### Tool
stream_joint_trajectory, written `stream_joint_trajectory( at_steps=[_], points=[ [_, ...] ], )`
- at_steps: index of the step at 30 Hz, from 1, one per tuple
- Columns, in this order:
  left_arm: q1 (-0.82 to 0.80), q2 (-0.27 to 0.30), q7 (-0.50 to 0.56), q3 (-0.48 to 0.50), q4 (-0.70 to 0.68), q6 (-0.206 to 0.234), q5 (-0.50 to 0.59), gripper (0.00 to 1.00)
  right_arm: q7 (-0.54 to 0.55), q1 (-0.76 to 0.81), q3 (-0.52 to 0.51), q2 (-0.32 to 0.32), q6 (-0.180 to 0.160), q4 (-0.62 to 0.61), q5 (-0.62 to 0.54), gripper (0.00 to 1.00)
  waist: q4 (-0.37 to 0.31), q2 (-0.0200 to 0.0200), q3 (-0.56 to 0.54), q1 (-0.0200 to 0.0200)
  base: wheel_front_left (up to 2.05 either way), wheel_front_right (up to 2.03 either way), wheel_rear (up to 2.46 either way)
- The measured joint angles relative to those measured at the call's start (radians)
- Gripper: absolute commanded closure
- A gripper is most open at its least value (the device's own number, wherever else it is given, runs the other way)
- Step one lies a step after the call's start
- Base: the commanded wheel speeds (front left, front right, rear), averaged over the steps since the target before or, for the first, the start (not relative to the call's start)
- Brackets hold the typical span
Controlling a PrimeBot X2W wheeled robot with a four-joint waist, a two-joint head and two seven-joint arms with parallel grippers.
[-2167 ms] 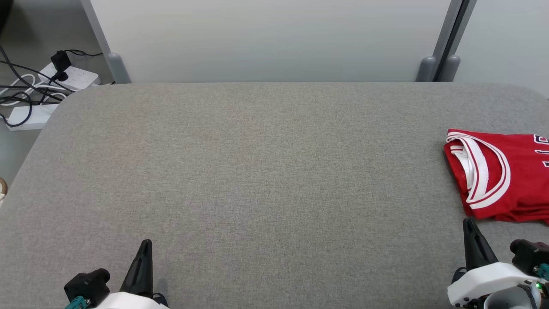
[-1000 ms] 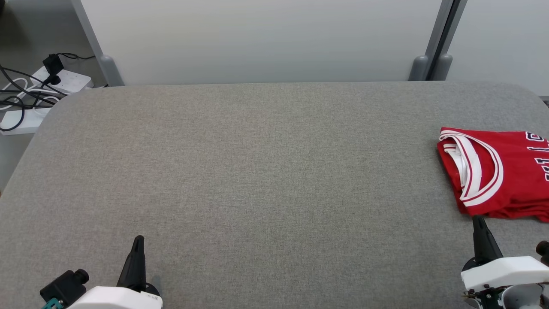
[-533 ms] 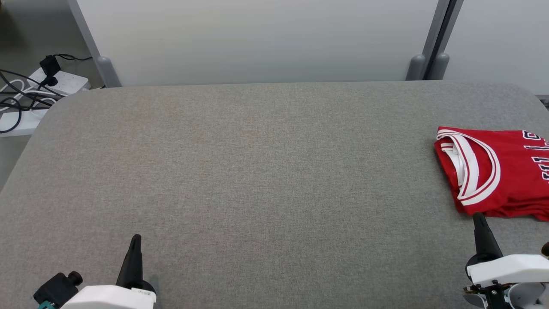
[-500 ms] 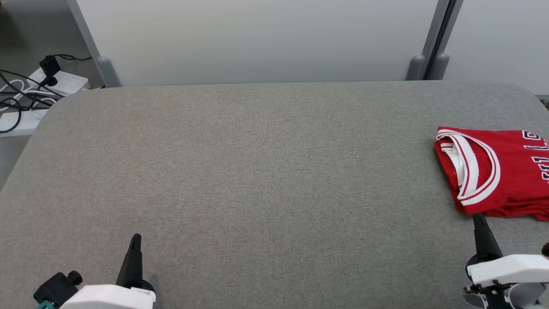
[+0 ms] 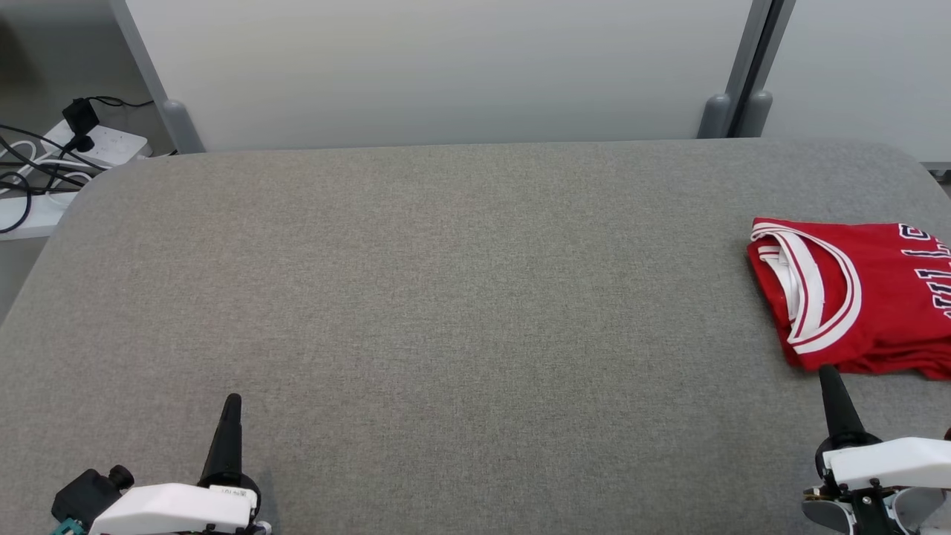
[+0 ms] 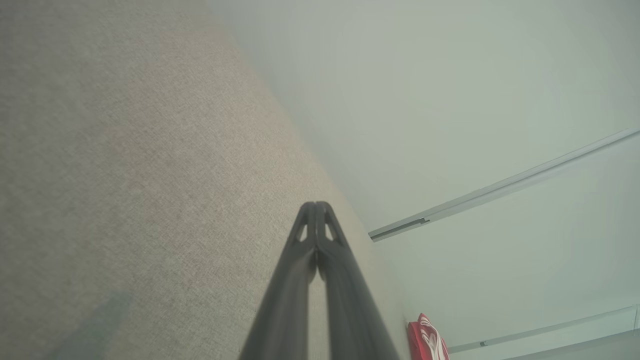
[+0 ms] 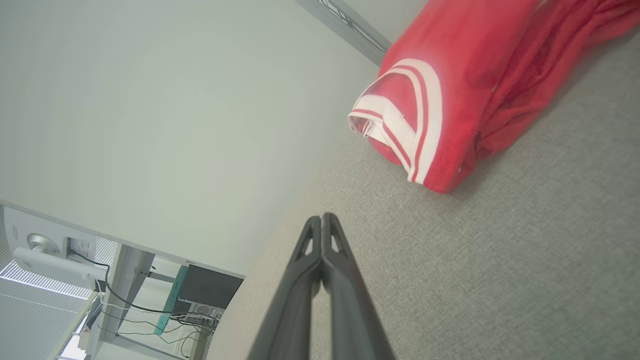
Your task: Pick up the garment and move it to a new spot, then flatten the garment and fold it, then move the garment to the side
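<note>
The garment (image 5: 854, 297) is a red jersey with white-striped trim, folded into a compact stack at the right edge of the grey table (image 5: 446, 282). It also appears close up in the right wrist view (image 7: 450, 90) and as a small red patch in the left wrist view (image 6: 425, 340). My right gripper (image 5: 826, 375) is shut and empty, its tip just in front of the garment's near edge, apart from it. My left gripper (image 5: 232, 403) is shut and empty, low at the table's near left, far from the garment.
A pale partition wall (image 5: 446, 67) with grey posts (image 5: 717, 115) stands behind the table. Power strips and cables (image 5: 67, 141) lie on the floor at the far left. The wide middle of the grey surface lies between my grippers.
The head camera has shifted slightly, so the whole scene slid left. Both grippers sit a little higher and further apart in the picture. The garment has stayed put.
</note>
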Motion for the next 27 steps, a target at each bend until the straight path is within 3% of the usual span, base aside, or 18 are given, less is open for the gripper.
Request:
stream_joint_trajectory(
  at_steps=[27],
  points=[
    [-0.007,0.001,0.071,0.009,-0.020,0.000,-0.291,1.00,0.070,0.019,-0.020,0.012,0.000,-0.041,0.305,1.00,-0.014,0.0000,-0.001,0.0000,0.00,0.00,0.00]
  ],
)
